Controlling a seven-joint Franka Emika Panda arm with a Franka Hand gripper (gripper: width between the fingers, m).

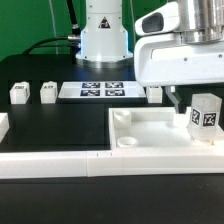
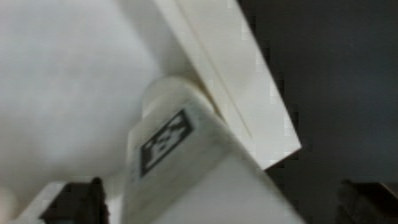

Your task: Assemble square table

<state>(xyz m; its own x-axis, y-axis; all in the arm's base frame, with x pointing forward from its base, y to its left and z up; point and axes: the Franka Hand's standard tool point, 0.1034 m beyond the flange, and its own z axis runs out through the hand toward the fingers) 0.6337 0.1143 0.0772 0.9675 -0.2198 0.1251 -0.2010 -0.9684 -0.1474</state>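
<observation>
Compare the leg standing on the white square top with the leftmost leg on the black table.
The leg on the top stands on the square top; the leftmost leg sits on the black table. The open gripper flanks the leg on the top; the leftmost leg has no gripper near it. Both are small white blocks with black-and-white tags.

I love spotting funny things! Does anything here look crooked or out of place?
Just one thing. The leg standing in the corner of the tabletop, at the exterior view's right, seems to lean a little instead of standing straight. The three spare legs at the back lie neatly.
</observation>
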